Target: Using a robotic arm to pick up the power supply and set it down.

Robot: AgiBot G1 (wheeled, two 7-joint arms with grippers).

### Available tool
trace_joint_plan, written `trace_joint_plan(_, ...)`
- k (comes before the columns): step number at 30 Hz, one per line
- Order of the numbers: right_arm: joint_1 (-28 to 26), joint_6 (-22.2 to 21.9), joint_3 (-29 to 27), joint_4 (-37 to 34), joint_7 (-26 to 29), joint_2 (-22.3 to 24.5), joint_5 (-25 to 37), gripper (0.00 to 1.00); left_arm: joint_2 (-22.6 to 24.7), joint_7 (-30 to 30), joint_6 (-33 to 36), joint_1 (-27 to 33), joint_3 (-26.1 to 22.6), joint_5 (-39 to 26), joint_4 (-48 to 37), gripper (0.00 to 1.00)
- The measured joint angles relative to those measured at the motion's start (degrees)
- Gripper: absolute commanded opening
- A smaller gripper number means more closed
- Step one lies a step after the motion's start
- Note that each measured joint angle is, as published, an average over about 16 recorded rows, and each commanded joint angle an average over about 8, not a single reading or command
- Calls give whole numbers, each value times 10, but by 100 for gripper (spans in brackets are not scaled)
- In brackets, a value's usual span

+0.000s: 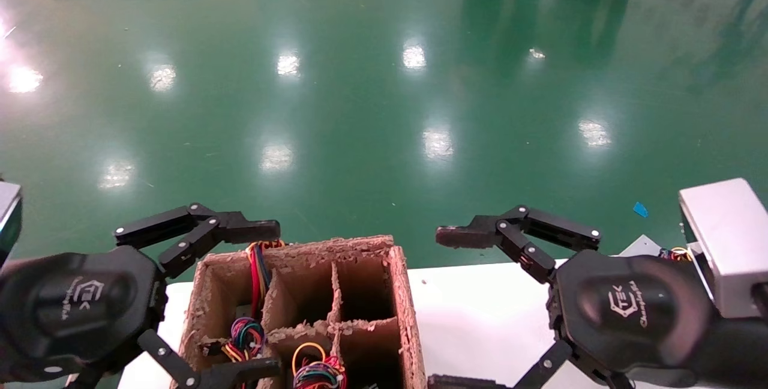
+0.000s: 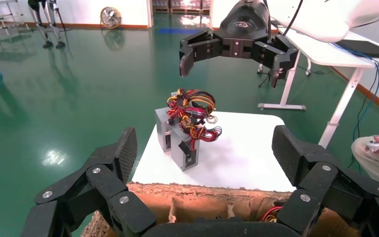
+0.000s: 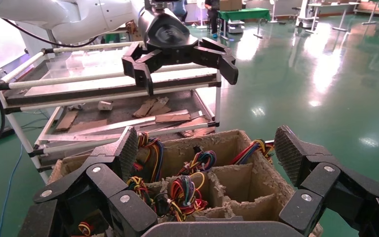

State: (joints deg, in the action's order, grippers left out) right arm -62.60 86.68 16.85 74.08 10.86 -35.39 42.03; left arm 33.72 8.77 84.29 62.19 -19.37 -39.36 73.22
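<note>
so the biggest thing here is the green floor (image 1: pixel 336 95), shiny with light spots all over it, and a white table (image 1: pixel 474 311) sits at the near edge of it. on the table's left end there's a brown cardboard divided box (image 1: pixel 300 311), edges pretty chewed up, with bundles of coloured wires (image 1: pixel 246 335) stuffed down in some of its compartments and one bundle hanging over the far wall. a metal shelving rack (image 3: pixel 113 103) with cardboard scraps on it stands beyond the box in the right wrist view.

both arms hover over the table. the left gripper (image 1: pixel 264 299) is above the box's left side, fingers spread wide apart with nothing between them. the right gripper (image 1: pixel 447 311) is over the bare part of the table to the right of the box, also spread wide open and holding nothing. neither one touches anything.

the power supply (image 2: pixel 177 140) only shows properly in the left wrist view: a silver-grey metal box standing on the white table, well apart from the cardboard box, with a messy knot of red, yellow and black wires (image 2: pixel 192 113) piled on top. looks like two units standing close together, can't tell for sure. it sits below and beyond the right gripper's open fingers, not touched.
</note>
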Motion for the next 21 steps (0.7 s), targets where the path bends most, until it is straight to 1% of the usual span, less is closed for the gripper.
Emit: trace_joint_plan(21, 9, -9, -7, -4, -1, 3, -1, 100, 0, 0, 0, 0, 0, 0, 0, 100)
